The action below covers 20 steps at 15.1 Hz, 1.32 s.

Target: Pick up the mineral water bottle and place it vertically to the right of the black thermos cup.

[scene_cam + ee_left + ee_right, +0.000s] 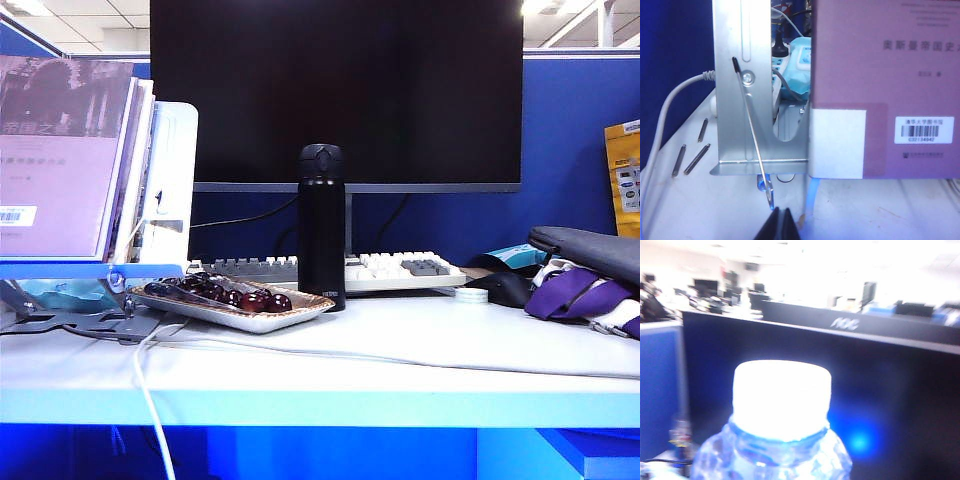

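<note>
Right tool out of frame, grip unconfirmed, mineral water bottle (782,430) upright at its camera; left tool (780,225) shut, idle; I lower it vertically onto counter (420,340) right of black thermos cup (321,226).

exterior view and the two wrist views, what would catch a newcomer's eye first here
In the exterior view the black thermos cup stands upright mid-desk before the big dark monitor, a tray of dark red fruit just left of it. The right wrist view is filled by the mineral water bottle, white cap glaring, with the right gripper itself out of sight. The left gripper, shut, points at a pink book.
</note>
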### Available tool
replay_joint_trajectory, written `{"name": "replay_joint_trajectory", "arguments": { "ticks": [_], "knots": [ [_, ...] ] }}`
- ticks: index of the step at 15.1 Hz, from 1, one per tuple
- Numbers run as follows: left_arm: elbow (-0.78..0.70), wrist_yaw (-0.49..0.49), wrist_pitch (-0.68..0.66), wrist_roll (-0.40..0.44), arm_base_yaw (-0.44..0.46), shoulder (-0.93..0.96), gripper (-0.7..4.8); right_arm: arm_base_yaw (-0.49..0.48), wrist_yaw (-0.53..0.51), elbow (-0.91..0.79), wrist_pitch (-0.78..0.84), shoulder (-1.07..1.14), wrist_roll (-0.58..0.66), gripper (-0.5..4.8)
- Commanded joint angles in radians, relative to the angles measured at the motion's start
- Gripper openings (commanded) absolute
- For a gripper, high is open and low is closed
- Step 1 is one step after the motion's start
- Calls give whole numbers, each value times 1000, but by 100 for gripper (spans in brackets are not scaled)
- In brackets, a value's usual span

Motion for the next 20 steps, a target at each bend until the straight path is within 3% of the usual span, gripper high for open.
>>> {"name": "replay_joint_trajectory", "arguments": {
  "ticks": [1,12,20],
  "knots": [
    [0,0,-13,-3,0,-3,-5,18,42,8,108,-11,-36,148],
    [0,0,-13,-3,0,-3,-5,19,109,7,245,232,-10,147],
    [0,0,-13,-3,0,-3,-5,43,108,-73,467,437,-5,144]
  ]
}}
